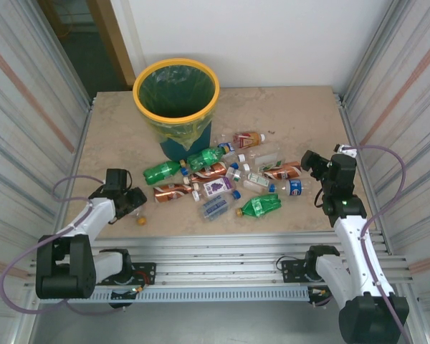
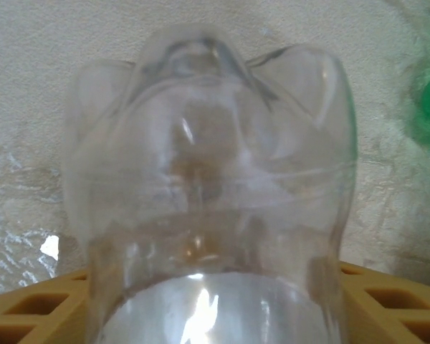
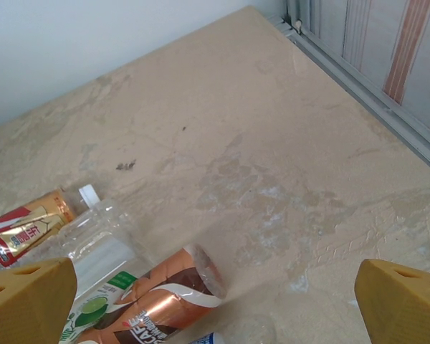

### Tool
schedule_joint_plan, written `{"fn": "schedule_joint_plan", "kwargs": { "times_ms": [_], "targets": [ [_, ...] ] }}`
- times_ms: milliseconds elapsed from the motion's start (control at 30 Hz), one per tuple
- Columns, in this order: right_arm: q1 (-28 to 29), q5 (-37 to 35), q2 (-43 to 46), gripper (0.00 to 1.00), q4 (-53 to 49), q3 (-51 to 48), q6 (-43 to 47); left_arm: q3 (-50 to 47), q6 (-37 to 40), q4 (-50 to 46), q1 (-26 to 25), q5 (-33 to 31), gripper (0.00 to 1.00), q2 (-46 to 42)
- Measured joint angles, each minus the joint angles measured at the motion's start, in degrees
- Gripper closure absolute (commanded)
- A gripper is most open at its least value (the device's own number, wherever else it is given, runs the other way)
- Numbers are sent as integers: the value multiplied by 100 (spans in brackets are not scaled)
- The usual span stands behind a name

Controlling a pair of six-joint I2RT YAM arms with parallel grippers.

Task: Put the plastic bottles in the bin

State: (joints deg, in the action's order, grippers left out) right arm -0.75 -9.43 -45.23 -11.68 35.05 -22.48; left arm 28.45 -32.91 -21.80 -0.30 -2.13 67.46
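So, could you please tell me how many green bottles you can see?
3: one green bottle leftmost, a second beside the bin, a third nearest the front edge. More might be hidden inside the bin.

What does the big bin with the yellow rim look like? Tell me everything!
The bin is round and stands upright near the far edge of the table, left of the middle. It has a thick yellow rim, a dark teal body and a see-through yellow-green bag lining it. Its mouth is open. Crushed bottles lie by its foot; whether any touches it is unclear.
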Motion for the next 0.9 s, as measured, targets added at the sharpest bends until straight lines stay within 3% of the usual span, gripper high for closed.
{"fn": "schedule_joint_plan", "kwargs": {
  "times_ms": [267, 567, 900],
  "targets": [
    [17, -2, -173, 2, -20, 98, 0, 42, -13, 133, 26, 2, 58, 79],
    [44, -17, -201, 2, -20, 120, -2, 264, 37, -59, 35, -109, 64, -372],
    [83, -90, -212, 2, -28, 223, -125, 1215, 122, -212, 35, -289, 64, -1161]
  ]
}}
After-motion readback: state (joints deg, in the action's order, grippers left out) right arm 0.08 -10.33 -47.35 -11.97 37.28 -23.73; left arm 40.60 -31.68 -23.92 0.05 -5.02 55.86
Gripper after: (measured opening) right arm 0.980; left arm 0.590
